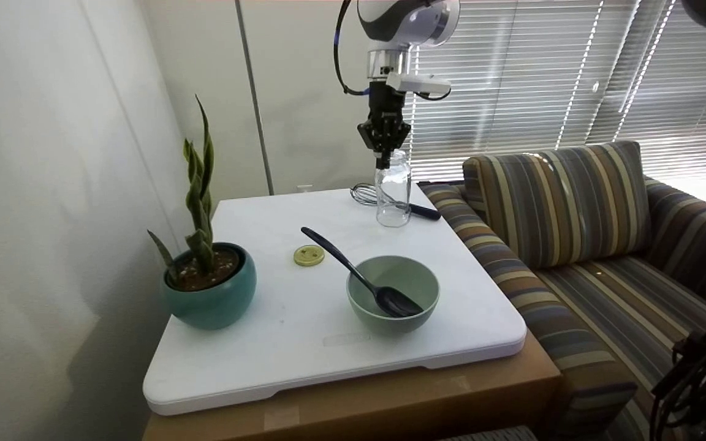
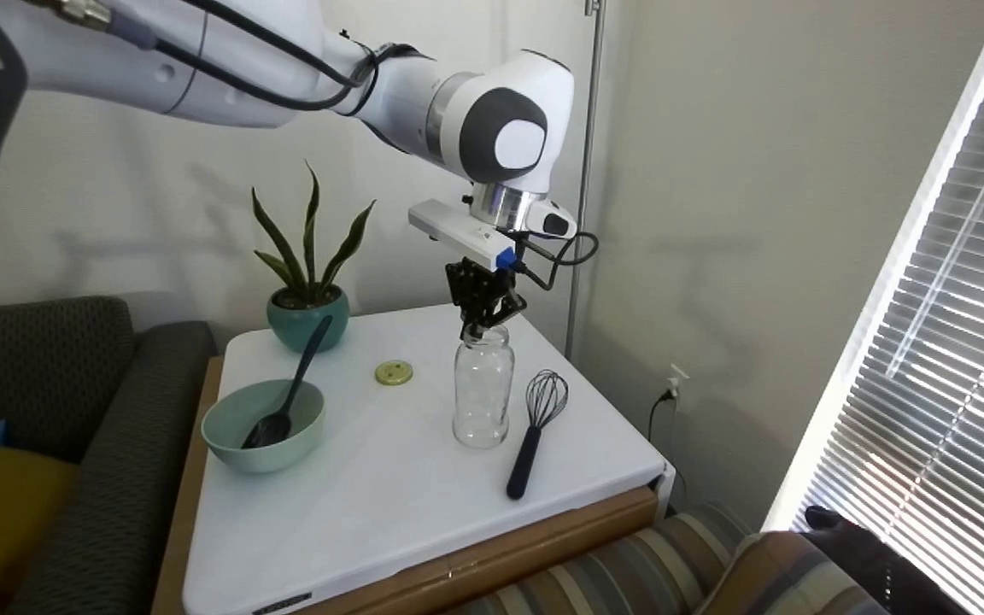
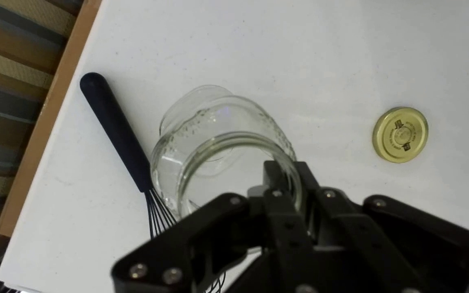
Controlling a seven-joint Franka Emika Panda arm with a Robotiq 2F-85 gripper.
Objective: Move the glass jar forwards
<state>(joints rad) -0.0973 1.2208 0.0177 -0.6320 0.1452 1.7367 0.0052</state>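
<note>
The glass jar (image 2: 483, 397) is upright near the whisk (image 2: 529, 446), its rim pinched between the jaws.

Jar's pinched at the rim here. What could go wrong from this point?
The gripper grips the glass jar by just one side of its rim, so it may slip or tilt when moved. The whisk lies close beside the jar and could get knocked. Depending on the path, the jar might also hit the green bowl or the black spoon leaning out of it.
</note>
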